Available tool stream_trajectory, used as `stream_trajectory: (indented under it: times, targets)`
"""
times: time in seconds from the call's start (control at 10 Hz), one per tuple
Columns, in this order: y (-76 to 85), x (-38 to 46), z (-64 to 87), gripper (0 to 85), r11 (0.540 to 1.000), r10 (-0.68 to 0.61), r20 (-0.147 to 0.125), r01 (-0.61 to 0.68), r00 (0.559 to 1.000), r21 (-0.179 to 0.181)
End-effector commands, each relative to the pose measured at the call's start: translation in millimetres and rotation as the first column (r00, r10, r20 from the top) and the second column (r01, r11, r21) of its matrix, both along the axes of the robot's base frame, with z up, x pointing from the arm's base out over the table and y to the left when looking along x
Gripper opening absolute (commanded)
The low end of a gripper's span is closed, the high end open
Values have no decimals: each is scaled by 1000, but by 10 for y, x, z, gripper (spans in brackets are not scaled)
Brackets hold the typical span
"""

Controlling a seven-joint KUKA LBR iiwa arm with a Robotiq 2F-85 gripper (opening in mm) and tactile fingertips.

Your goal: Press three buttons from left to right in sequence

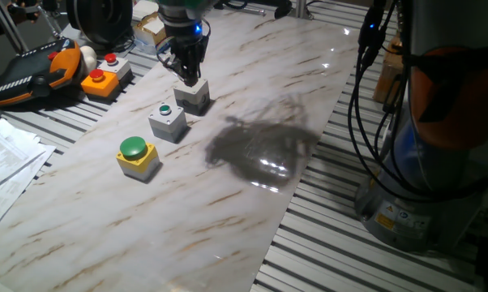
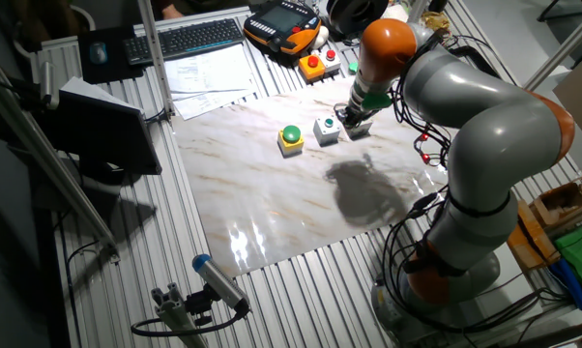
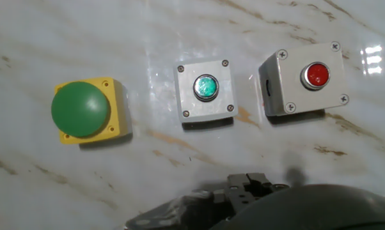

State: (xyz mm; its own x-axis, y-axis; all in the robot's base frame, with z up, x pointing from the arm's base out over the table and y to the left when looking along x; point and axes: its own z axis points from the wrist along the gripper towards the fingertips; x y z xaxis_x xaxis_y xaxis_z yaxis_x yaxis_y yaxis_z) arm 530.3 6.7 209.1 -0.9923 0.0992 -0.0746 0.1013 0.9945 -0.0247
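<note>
Three button boxes stand in a row on the marble board (image 1: 147, 235). In the hand view, from left to right, they are the yellow box with a big green dome (image 3: 84, 110), the grey box with a small green button (image 3: 205, 92) and the grey box with a small red button (image 3: 306, 80). In one fixed view the yellow box (image 1: 136, 156) is nearest and the green-button grey box (image 1: 167, 122) is in the middle. My gripper (image 1: 187, 77) points down right over the far grey box (image 1: 194, 97) and hides its button. The fingers are shut and touch no box.
An orange box with a red button (image 1: 98, 79) and a joined grey red-button box (image 1: 114, 65) sit at the back left beside a black and orange pendant (image 1: 29, 77). Papers (image 1: 9, 158) lie left. The robot base (image 1: 438, 146) and cables stand right.
</note>
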Motion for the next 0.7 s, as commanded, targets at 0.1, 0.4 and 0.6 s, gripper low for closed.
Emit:
stream_trajectory:
  times: [0.1, 0.4, 0.6]
  targets:
    - [-64, 58, 3, 7, 1000, 18, -1, -18, 1000, 0]
    - [-139, 137, -75, 7, 999, 16, 2, -16, 1000, 39]
    - [-221, 205, -20, 7, 999, 9, -10, -8, 1000, 43]
